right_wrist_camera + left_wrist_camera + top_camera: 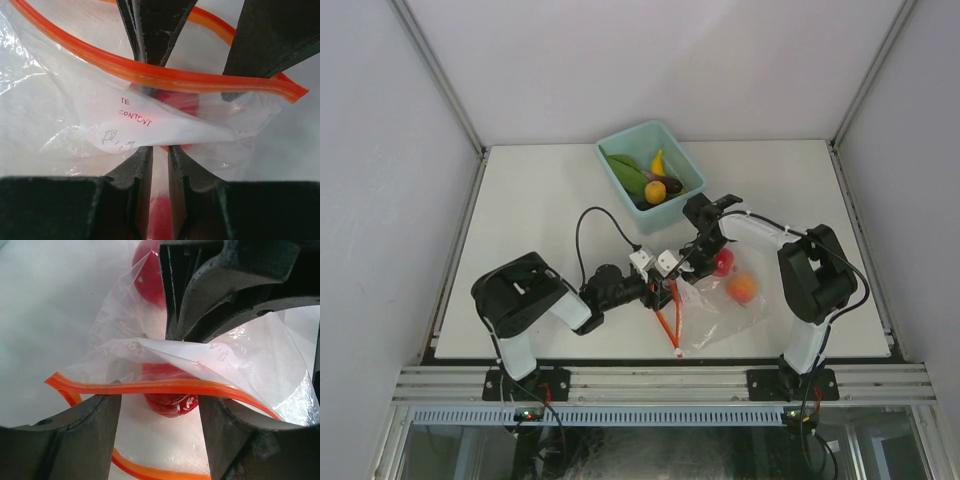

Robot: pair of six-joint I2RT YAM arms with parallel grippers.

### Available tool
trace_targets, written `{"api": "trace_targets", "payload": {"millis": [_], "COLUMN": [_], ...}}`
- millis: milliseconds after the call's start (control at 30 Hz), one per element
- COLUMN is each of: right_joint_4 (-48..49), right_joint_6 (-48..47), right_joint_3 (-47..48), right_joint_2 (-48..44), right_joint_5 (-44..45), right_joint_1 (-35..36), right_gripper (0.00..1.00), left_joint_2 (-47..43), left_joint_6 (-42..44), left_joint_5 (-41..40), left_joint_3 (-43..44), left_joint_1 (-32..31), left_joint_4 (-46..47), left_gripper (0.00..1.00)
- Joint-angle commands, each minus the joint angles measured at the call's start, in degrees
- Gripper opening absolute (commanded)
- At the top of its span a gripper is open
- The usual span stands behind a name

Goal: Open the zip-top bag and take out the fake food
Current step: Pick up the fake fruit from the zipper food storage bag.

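Zip-top bag lies on table near front edge, between both arms. Red apple and peach inside bag. Right hand nearly together, clamped on clear film at bag mouth. Left hand apart; orange zipper strip crosses gap between its fingers. Other fake food in teal bin, behind bag.
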Motion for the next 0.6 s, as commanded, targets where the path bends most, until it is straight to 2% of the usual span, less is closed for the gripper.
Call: {"api": "trace_targets", "payload": {"millis": [0, 367, 567], "right_joint_4": [0.9, 0.16, -0.16], "right_joint_6": [9.14, 15.51, 17.8], "right_joint_3": [0.16, 0.45, 0.89], "right_joint_2": [-1.16, 0.42, 1.13], "right_joint_5": [-2.99, -4.3, -5.01], "right_joint_1": [1.1, 1.12, 1.02], "right_gripper": [0.17, 0.11, 0.1], "left_joint_2": [0.88, 1.94, 1.96], "left_joint_6": [1.6, -0.09, -0.15], "left_joint_5": [0.1, 0.25, 1.36], "left_joint_3": [-0.62, -2.48, -2.62], "left_joint_1": [-1.61, -2.78, -3.4], "left_joint_4": [4.76, 9.78, 10.2], "left_gripper": [0.67, 0.76, 0.77]}}
